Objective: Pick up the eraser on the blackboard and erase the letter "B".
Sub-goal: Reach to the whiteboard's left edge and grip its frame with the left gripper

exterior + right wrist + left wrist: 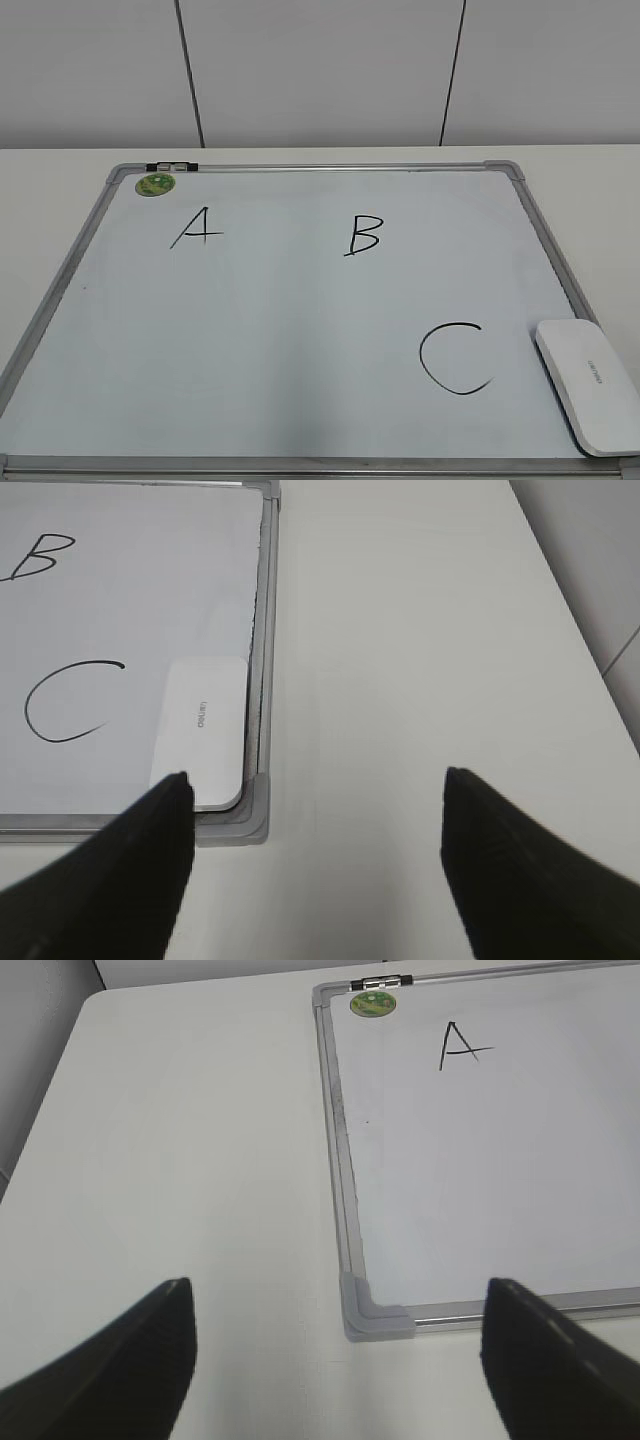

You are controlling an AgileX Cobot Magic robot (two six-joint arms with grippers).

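Observation:
The white eraser (590, 385) lies flat in the blackboard's near right corner; it also shows in the right wrist view (200, 730). The blackboard (300, 350) is a white board with a silver frame and lies flat on the table. The black letter "B" (364, 236) is drawn at the upper middle, between "A" (197, 228) and "C" (455, 357). "B" also shows in the right wrist view (40, 557). My right gripper (315, 780) is open and empty, over bare table right of the board's corner. My left gripper (335, 1290) is open and empty, near the board's near left corner (372, 1312).
The white table (180, 1160) runs along both sides of the board. A green round sticker (155, 184) and a small clip (172, 166) sit at the board's far left corner. A white panelled wall (320, 70) stands behind the table.

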